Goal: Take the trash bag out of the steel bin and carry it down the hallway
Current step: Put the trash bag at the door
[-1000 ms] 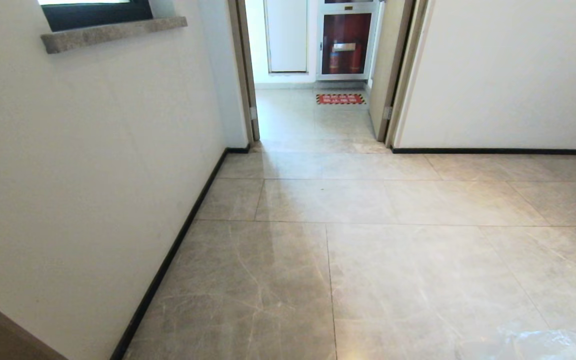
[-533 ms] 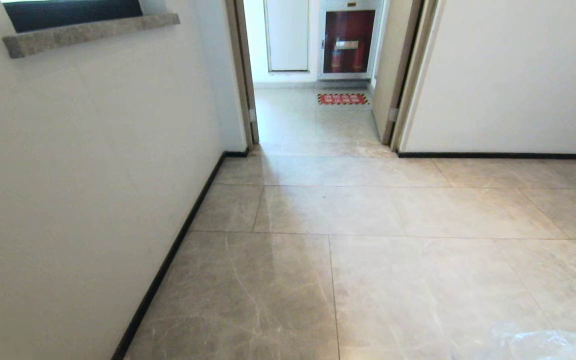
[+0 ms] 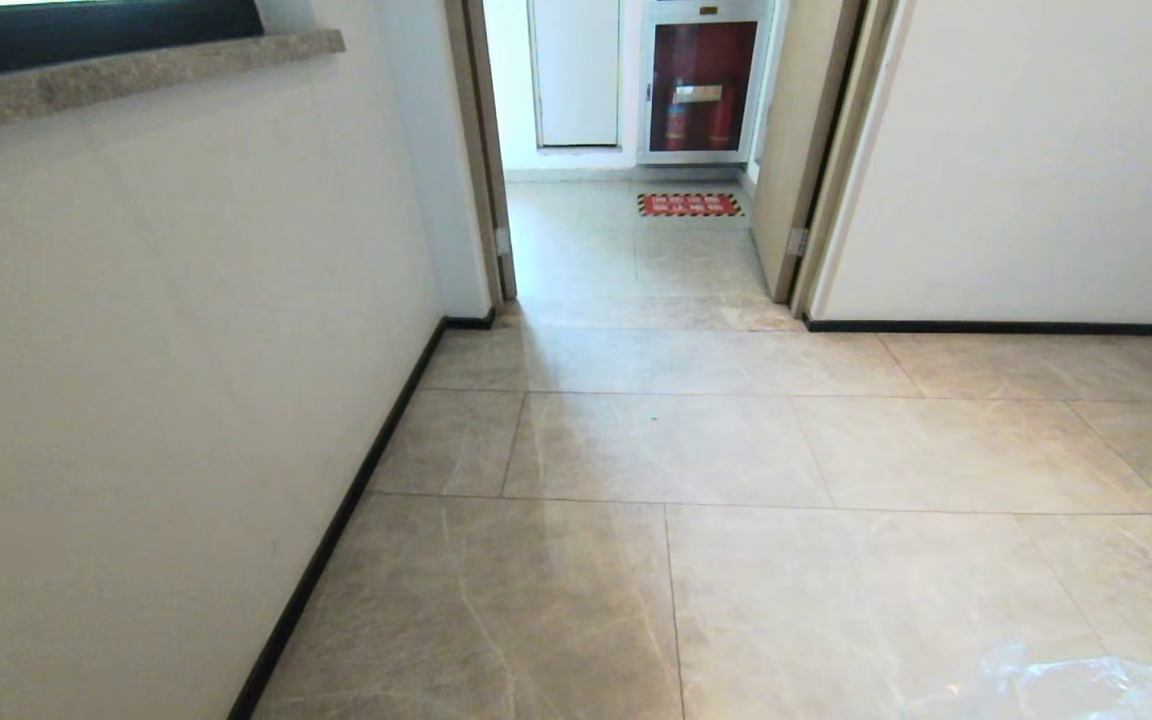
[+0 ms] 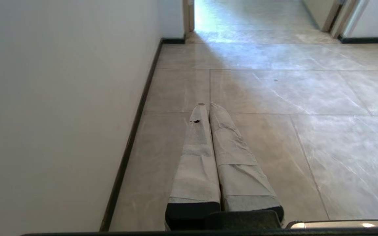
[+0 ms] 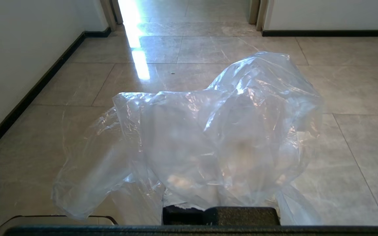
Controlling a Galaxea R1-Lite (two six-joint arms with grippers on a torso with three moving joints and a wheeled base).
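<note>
Trash bag [image 5: 215, 137] out of its bin and under way — thin clear plastic, crinkled and billowed, pale scraps dim inside, hanging from the right pincer [image 5: 221, 209], which is clamped on it low above the hallway floor [image 3: 736, 560]. Left pincer [image 4: 207, 108] is pressed together, empty. Carrying is the step; next calls for rolling straight toward the open doorway [image 3: 636, 150].

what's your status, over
Left gripper shut, empty. Right gripper shut on trash bag. Hallway ahead, open doorway beyond.
</note>
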